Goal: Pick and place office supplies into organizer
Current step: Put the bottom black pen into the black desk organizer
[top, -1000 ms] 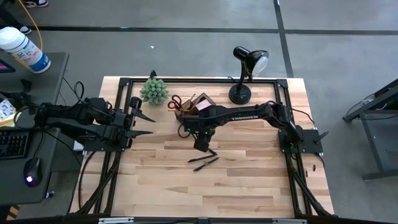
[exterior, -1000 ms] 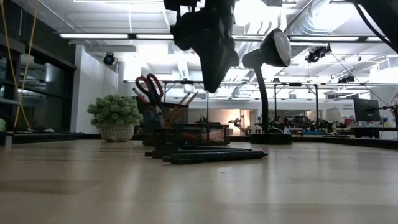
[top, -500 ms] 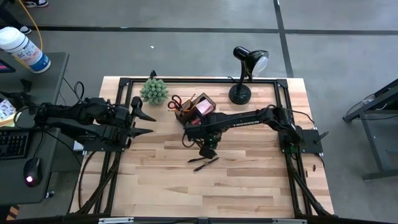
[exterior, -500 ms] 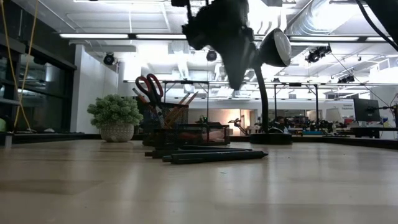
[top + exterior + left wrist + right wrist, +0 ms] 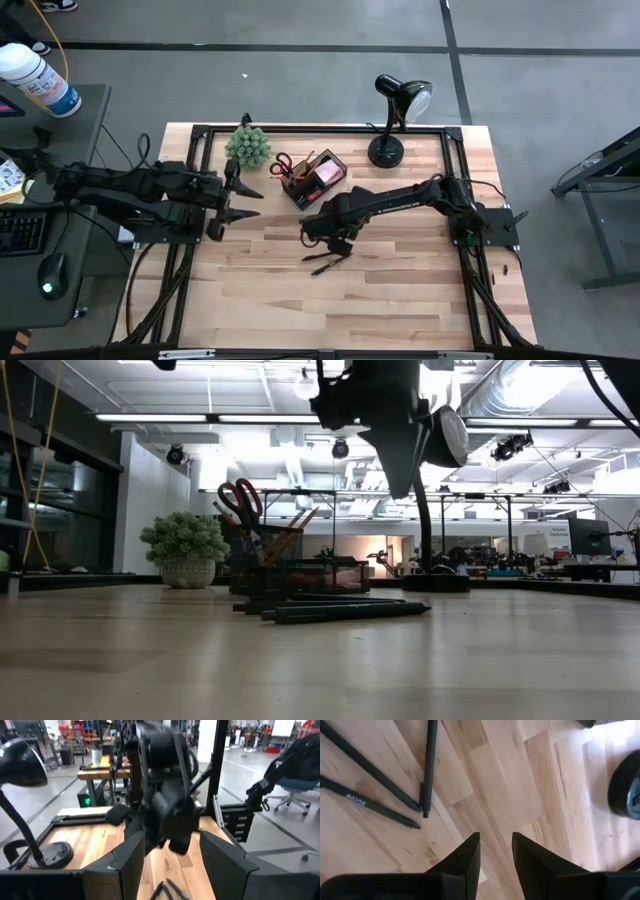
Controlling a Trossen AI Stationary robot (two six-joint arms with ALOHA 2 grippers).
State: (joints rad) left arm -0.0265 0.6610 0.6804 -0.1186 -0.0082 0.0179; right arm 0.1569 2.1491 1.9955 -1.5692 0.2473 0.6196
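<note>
Three black pens (image 5: 330, 262) lie loose on the wooden table, near its middle; the right wrist view shows them spread apart (image 5: 370, 767). My right gripper (image 5: 495, 840) hangs open just above and beside them (image 5: 333, 243), pointing steeply down, with bare wood between its fingers. The black organizer (image 5: 312, 178) stands farther back and holds red-handled scissors (image 5: 240, 500), orange pencils and a pink pad. My left gripper (image 5: 240, 205) is open at the table's left, held high and level, pointing toward the right arm.
A small green plant (image 5: 247, 146) stands at the far left of the organizer. A black desk lamp (image 5: 395, 110) stands at the far right, its round base (image 5: 625, 785) showing in the right wrist view. Bare wood stretches toward the near edge.
My right gripper has swung toward the table's right and a little toward the near edge, tipping as it went, and stays at about the same height above the pens. My left gripper has moved toward the table's middle and rolled about its own axis. The pens have not moved.
</note>
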